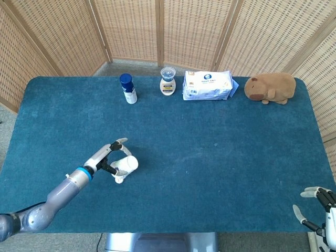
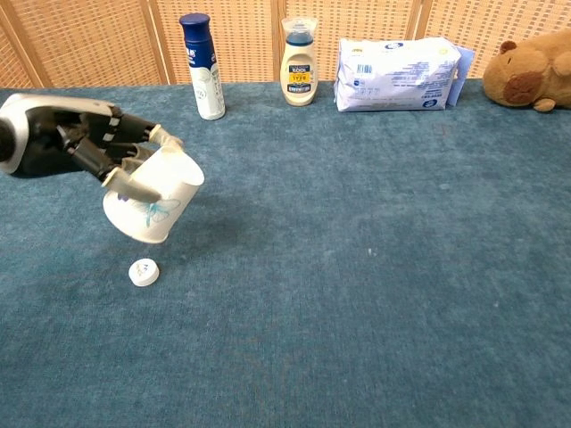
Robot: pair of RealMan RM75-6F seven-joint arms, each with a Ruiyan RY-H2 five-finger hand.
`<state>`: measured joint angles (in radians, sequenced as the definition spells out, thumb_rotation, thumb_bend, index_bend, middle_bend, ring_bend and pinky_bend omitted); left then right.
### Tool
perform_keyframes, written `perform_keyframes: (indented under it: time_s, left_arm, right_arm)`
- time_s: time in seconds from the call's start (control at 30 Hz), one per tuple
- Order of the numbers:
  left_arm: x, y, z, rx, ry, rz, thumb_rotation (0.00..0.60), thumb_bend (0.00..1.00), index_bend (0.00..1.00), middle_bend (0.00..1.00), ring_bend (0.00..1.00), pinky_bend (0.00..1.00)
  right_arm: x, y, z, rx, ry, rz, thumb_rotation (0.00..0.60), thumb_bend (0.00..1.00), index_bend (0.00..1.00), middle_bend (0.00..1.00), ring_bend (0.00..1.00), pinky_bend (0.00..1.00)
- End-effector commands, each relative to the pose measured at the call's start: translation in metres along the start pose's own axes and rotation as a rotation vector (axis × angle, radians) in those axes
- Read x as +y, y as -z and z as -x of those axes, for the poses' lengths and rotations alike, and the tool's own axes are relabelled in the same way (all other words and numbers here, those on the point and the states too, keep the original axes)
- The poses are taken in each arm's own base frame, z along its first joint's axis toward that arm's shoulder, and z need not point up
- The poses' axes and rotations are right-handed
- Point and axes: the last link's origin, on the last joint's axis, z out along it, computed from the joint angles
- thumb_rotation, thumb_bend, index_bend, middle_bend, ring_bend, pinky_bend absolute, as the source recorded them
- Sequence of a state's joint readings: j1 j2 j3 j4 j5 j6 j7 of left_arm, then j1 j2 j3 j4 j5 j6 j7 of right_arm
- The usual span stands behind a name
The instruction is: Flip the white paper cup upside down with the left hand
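Observation:
My left hand (image 2: 94, 147) (image 1: 106, 156) grips the white paper cup (image 2: 152, 196) (image 1: 125, 165) and holds it in the air above the blue table. The cup carries a small blue print and is tilted, its mouth facing down and to the left in the chest view. Fingers wrap its side and upper end. My right hand (image 1: 315, 202) shows only at the lower right corner of the head view, off the table's front edge, fingers apart and holding nothing.
A small white cap (image 2: 143, 272) lies on the cloth just below the cup. Along the far edge stand a blue-capped bottle (image 2: 202, 65), a cream bottle (image 2: 299, 61), a wipes pack (image 2: 397, 74) and a brown plush toy (image 2: 533, 78).

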<state>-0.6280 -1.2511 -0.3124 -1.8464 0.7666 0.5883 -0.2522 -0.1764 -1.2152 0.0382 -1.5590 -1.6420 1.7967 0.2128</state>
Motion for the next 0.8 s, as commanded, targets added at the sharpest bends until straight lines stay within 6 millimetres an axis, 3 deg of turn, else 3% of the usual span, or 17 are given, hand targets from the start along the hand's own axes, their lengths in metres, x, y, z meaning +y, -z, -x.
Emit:
perform_keyframes:
  time_s: [0.03,0.27,0.8]
  left_arm:
    - [-0.014,0.007,0.004,0.009,-0.007,0.021,0.600,0.18,0.48,0.00,0.00,0.02]
    - [-0.031,0.013,0.021,0.050,-0.128,0.087,0.600,0.18,0.48,0.00,0.00,0.02]
    - [-0.053,0.008,0.037,0.075,-0.038,0.125,0.600,0.16,0.48,0.00,0.00,0.02]
  right_arm:
    - [0.000,0.001,-0.001,0.002,0.000,-0.001,0.527,0.31,0.46,0.41,0.34,0.36]
    - [0.001,0.003,-0.003,0.011,-0.005,-0.001,0.528,0.31,0.46,0.41,0.34,0.36]
    - [0.002,0.005,-0.009,0.022,-0.007,-0.001,0.529,0.31,0.46,0.41,0.34,0.36]
